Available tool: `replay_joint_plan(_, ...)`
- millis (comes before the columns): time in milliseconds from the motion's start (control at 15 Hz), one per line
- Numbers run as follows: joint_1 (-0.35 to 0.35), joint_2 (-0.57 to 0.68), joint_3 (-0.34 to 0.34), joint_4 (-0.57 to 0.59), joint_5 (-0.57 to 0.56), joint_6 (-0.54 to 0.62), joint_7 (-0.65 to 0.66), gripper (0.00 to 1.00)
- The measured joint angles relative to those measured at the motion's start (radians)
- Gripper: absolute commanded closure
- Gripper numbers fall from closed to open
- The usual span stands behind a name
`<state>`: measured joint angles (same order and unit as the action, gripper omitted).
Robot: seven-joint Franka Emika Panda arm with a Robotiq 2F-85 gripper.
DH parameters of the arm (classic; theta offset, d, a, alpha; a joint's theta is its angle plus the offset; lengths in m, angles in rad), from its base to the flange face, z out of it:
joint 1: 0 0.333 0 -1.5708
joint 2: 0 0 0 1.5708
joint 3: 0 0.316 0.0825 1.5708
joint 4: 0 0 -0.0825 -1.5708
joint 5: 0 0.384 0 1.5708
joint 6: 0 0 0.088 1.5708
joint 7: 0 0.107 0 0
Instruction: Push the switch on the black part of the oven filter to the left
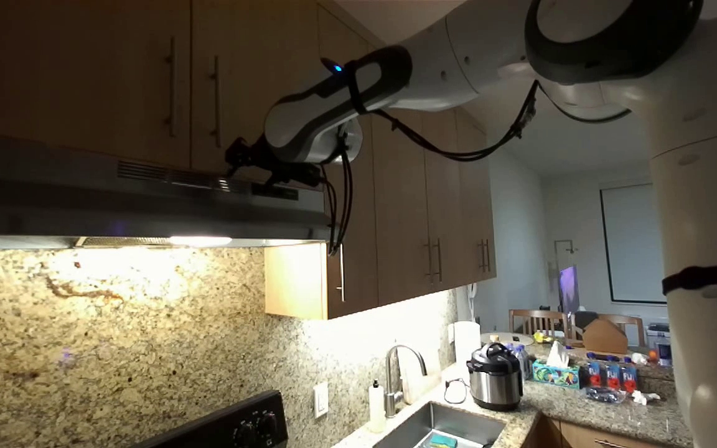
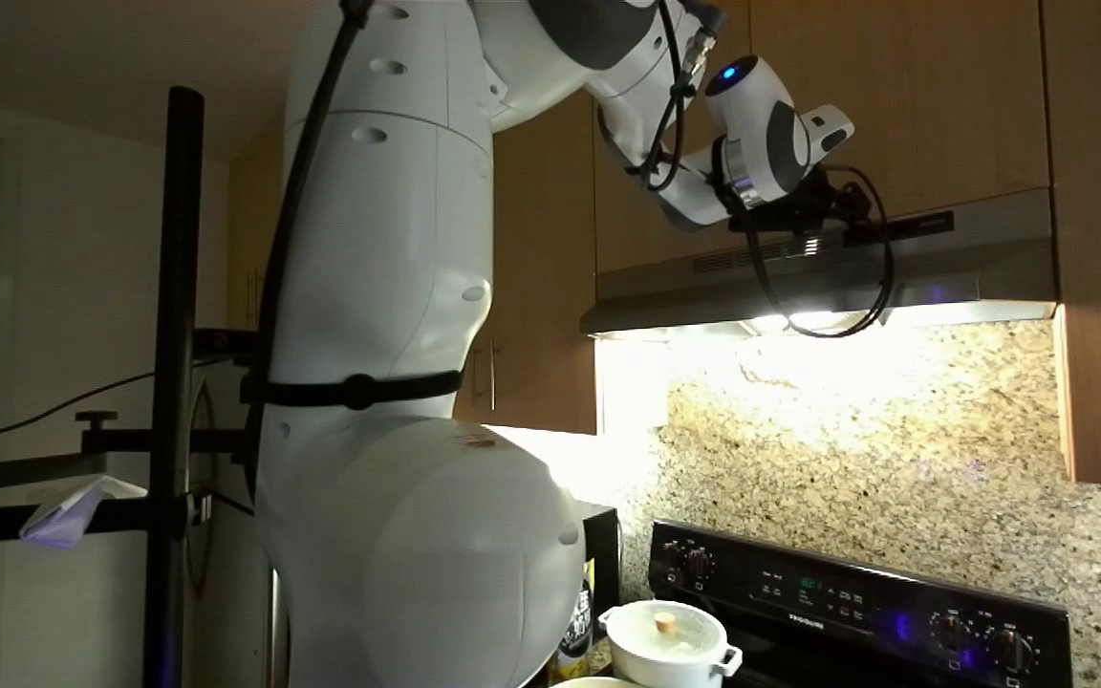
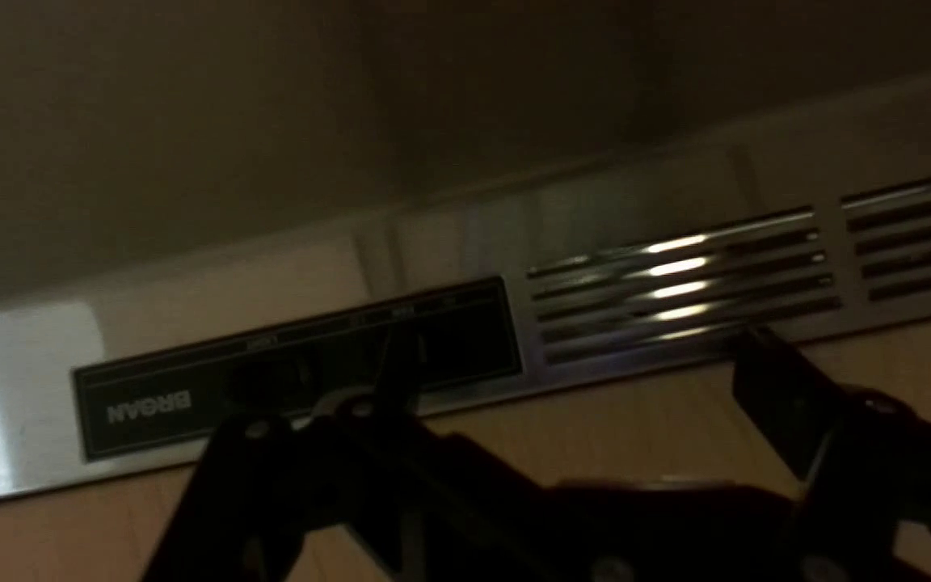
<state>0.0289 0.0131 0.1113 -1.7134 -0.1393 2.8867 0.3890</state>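
Held black two-finger gripper (image 3: 579, 343) wide, with one fingertip (image 3: 398, 373) before the long black rectangular panel (image 3: 320, 360) of the grey metal hood (image 1: 147, 205).

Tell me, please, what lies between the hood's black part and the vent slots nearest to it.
Just a narrow strip of plain metal lies between the black part and those vent slots, as the wrist view shows.

The speckled counter (image 1: 573, 404) carries a steel cooker (image 1: 495, 387) (black lid (image 1: 495, 358) on), a tissue box (image 1: 556, 374) and bottles (image 1: 612, 376).
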Motion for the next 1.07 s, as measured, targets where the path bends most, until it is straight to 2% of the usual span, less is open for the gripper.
replay_joint_plan(600,0.011,0.045,-0.008,0.065,0.074,-0.02,-0.109,0.0)
replay_joint_plan(1067,0.013,0.052,-0.016,0.083,0.095,-0.063,-0.126,0.0)
